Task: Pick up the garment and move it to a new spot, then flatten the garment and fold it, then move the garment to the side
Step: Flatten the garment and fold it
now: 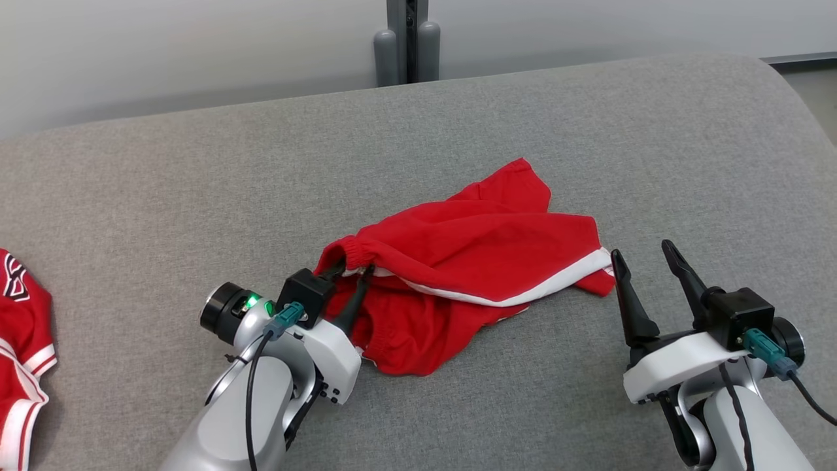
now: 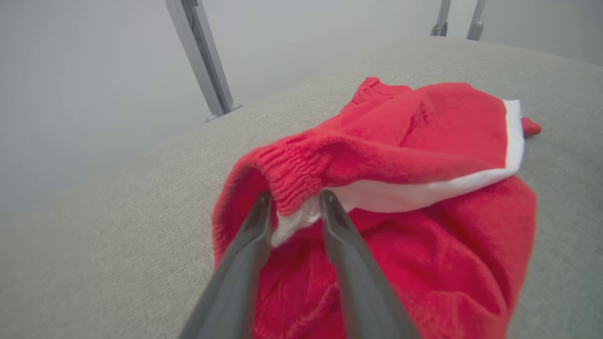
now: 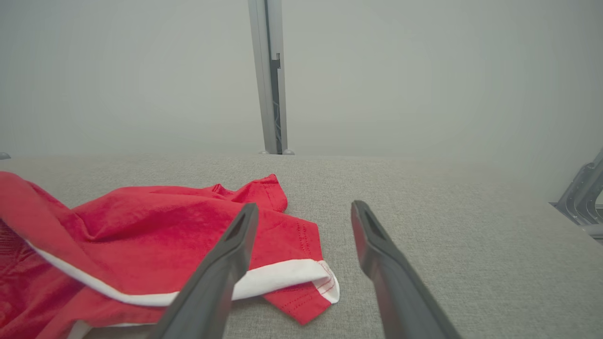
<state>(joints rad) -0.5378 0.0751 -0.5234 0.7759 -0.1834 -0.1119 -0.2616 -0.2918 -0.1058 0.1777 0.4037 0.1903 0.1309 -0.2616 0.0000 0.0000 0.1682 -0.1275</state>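
The garment (image 1: pixel 471 261), red shorts with a white side stripe, lies crumpled in the middle of the grey padded table (image 1: pixel 196 183). My left gripper (image 1: pixel 353 269) is at its left end, and the gathered elastic waistband stands slightly raised there. In the left wrist view the two fingers of the left gripper (image 2: pixel 297 200) have closed in on that waistband of the garment (image 2: pixel 424 141), with fabric filling the gap between them. My right gripper (image 1: pixel 641 248) stands open just right of the striped hem, holding nothing. In the right wrist view the right gripper (image 3: pixel 304 207) has the garment (image 3: pixel 141 226) to its left.
Another red and white piece of clothing (image 1: pixel 23 353) lies at the table's left edge. A grey post (image 1: pixel 407 39) stands behind the far edge. Bare grey table surface stretches to the right and beyond the shorts.
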